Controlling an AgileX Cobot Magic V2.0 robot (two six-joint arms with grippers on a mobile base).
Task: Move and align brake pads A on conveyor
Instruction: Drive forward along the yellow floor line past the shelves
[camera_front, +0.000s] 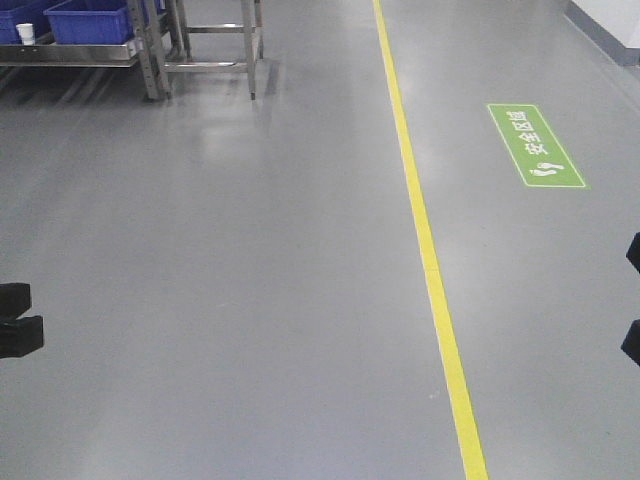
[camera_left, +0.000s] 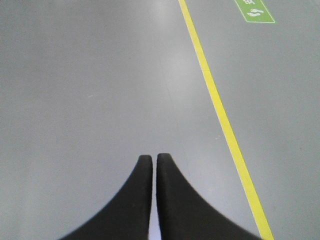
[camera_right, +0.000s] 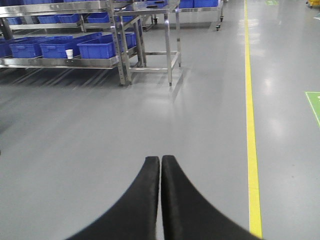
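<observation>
Grey floor (camera_front: 220, 300) on both sides of the yellow line (camera_front: 430, 270), with steel racks (camera_right: 120, 60) holding blue bins (camera_right: 97, 49) to its left and a green floor sign (camera_front: 535, 145) to its right. Left gripper (camera_left: 154, 158) left of that line, tips pressed together on nothing; right gripper (camera_right: 160, 159) likewise closed tight and empty, line to its right in the wrist view. No sight of the brake pads A or the conveyor in any view.

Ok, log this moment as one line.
left gripper: shut, empty | right gripper: shut, empty | brake pads: not in view | conveyor: not in view | scene: grey floor, yellow line, blue bins
</observation>
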